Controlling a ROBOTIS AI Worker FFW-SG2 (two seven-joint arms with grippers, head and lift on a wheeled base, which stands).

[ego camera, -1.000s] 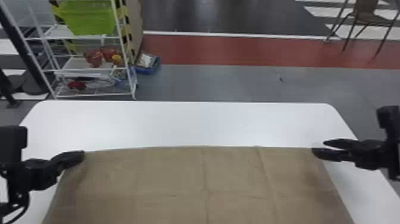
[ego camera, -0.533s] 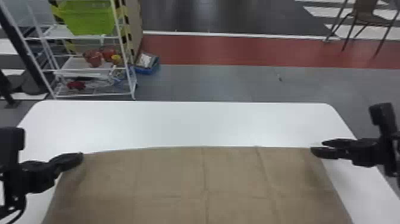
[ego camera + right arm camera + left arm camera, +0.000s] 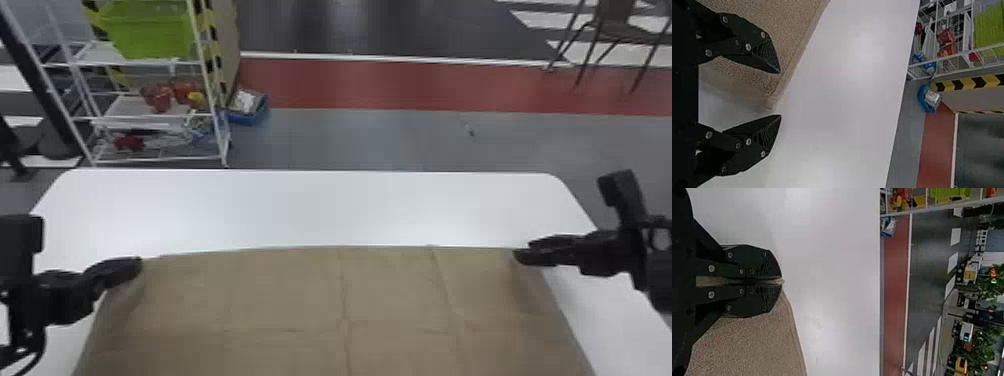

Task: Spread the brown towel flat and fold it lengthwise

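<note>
My right gripper has edged inward at the brown towel's far right corner, fingers spread, not pinching (my left gripper pinches the far left one), so, cloth broad on the white table, closing should ready the fold.

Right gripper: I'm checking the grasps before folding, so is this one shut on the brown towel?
No, the right gripper stands open, with a corner of the brown towel showing between its spread fingers.
</note>
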